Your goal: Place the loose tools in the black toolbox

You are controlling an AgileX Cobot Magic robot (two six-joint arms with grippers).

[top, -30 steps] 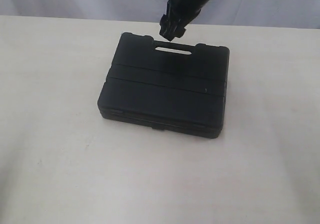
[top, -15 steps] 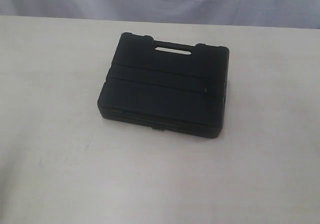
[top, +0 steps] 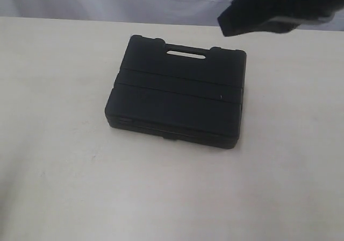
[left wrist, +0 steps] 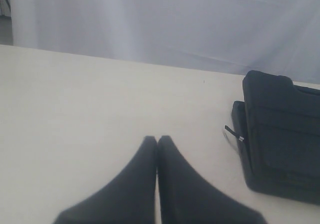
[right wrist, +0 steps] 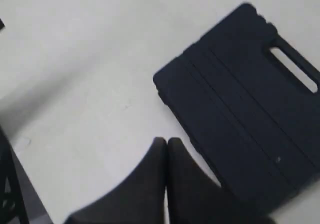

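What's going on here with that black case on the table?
Nothing is being handled right now. The black toolbox lies closed and flat on the pale table, its handle slot at the far edge. The right arm is raised near the toolbox, and the right fingers are pressed together and empty. The left fingers are also shut and empty, off to one side of the toolbox. No loose tools show in any view.

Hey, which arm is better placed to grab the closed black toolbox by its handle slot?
Probably right. The right gripper hangs shut near the black toolbox, its handle slot in view; the left gripper, also shut, sits low off one side.
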